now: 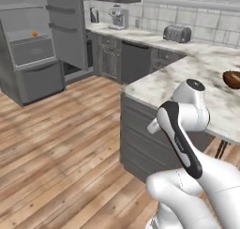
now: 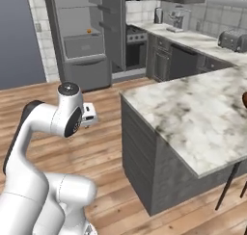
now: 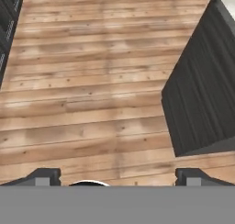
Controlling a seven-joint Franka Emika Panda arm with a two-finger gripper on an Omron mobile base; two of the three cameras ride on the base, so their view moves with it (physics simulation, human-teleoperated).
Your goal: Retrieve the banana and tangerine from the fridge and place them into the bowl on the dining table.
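The grey fridge stands open at the far left, its door swung wide. On an inner shelf sits the tiny orange tangerine, also seen as the tangerine in the right base view. The banana is out of view. The reddish-brown bowl rests on the marble dining table at the right. My gripper is open and holds nothing. It points down at the wooden floor beside the table's dark base, far from the fridge.
A wall counter along the back carries a toaster and a coffee machine, with dark cabinets and a dishwasher below. Open wooden floor stretches between me and the fridge. The table corner juts out close to my arm.
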